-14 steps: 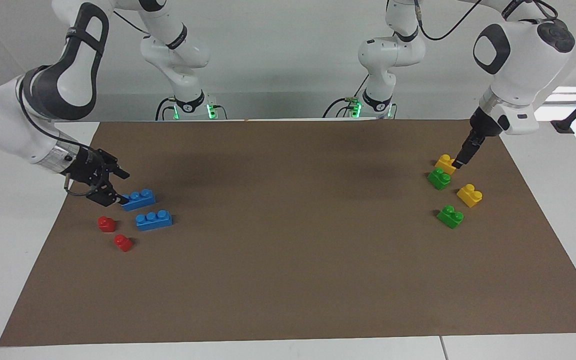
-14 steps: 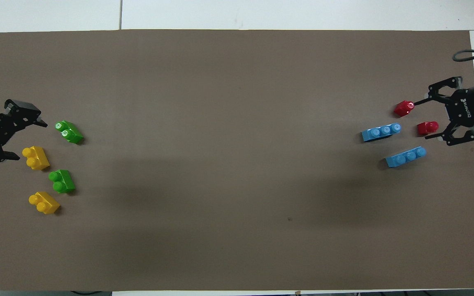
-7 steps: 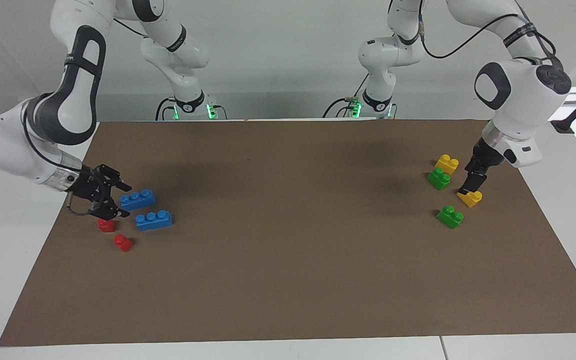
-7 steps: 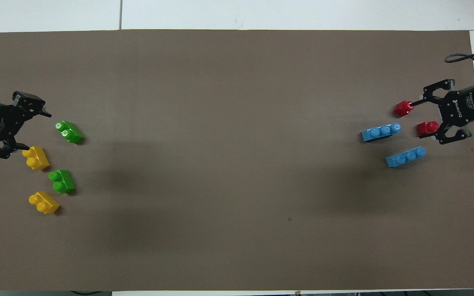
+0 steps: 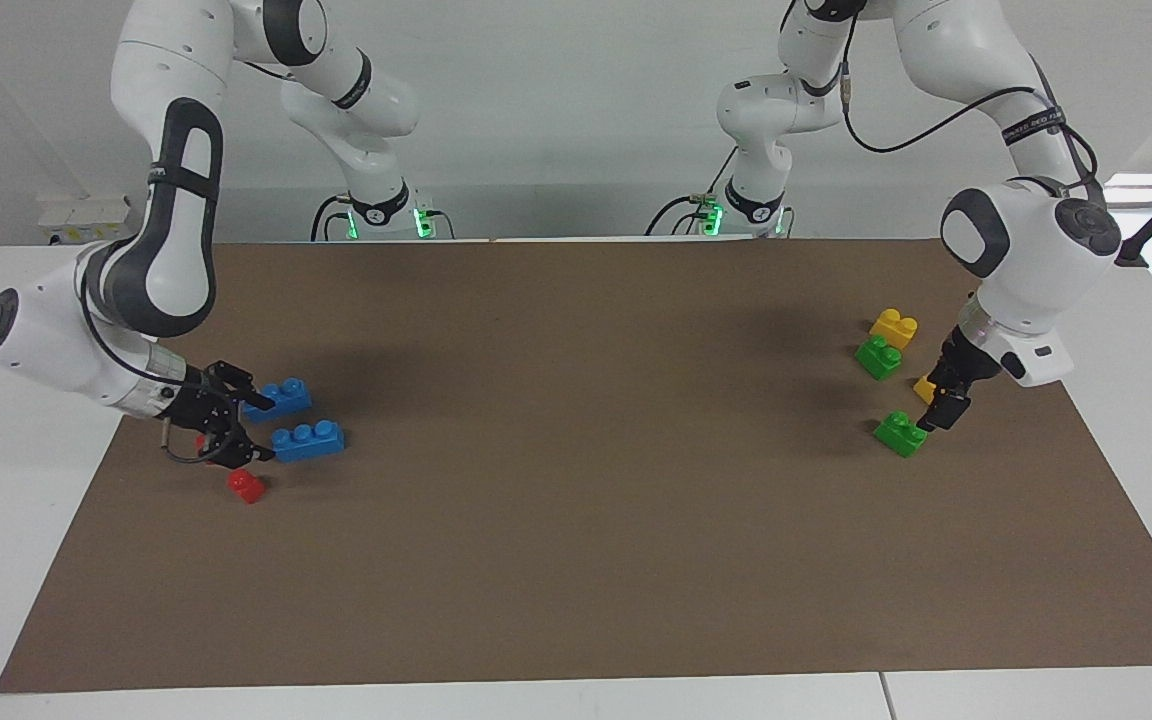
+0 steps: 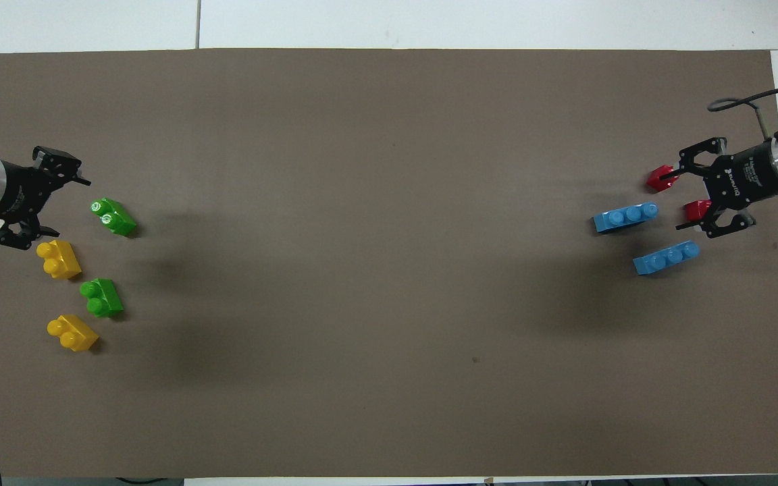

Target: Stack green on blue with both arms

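Left gripper [image 5: 939, 414] open, empty, low just beside the farther green brick [image 5: 900, 433]. Right gripper [image 5: 254, 430] open, empty, beside the farther blue brick [image 5: 308, 440], over a red brick [image 6: 697, 210]. Bricks all unstacked on the brown mat [image 5: 576, 560].

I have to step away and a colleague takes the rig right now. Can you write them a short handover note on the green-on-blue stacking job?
Left gripper: open, holding nothing, over the mat beside the green brick farther from the robots, at the left arm's end.
Right gripper: open, holding nothing, low beside the blue brick farther from the robots, with the two red bricks at its fingers.
The other green brick and the other blue brick lie nearer the robots; two yellow bricks lie by the greens.
Done: nothing picked or stacked.
Left: grasp one green, one blue, and stack green on blue.
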`<state>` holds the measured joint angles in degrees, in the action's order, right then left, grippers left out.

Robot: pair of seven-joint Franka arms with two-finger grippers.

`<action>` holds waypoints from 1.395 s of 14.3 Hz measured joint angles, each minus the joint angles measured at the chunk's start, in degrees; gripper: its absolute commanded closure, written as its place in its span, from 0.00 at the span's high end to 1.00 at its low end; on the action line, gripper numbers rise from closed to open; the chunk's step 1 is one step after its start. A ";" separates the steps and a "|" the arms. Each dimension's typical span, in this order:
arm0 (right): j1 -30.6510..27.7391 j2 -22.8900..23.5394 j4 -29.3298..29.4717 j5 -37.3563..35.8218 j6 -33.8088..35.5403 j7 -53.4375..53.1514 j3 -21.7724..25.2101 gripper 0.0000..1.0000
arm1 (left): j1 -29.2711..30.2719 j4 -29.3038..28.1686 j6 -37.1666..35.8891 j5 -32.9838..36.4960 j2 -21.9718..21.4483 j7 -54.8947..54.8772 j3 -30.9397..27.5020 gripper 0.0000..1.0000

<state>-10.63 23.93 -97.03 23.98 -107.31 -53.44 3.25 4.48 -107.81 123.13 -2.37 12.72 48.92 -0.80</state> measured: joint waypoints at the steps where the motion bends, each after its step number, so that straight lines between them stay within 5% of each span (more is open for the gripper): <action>1: 0.03 0.12 -0.50 0.00 -0.93 0.24 -0.18 0.90 | 0.00 0.01 0.38 0.00 0.80 0.00 0.00 1.00; 14: 0.10 -0.90 -8.49 0.00 -8.19 6.67 -0.03 0.89 | 0.00 0.47 2.34 2.68 7.23 -2.20 0.08 0.95; 20: -0.23 -1.45 -9.69 0.00 -9.05 6.90 -0.03 0.57 | 0.36 0.47 2.37 2.96 8.33 -8.91 0.04 0.89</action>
<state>-10.87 22.48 -106.72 23.98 -116.36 -46.53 3.22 4.84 -107.34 125.50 0.60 21.05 40.01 -0.76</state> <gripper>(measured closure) 0.304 0.097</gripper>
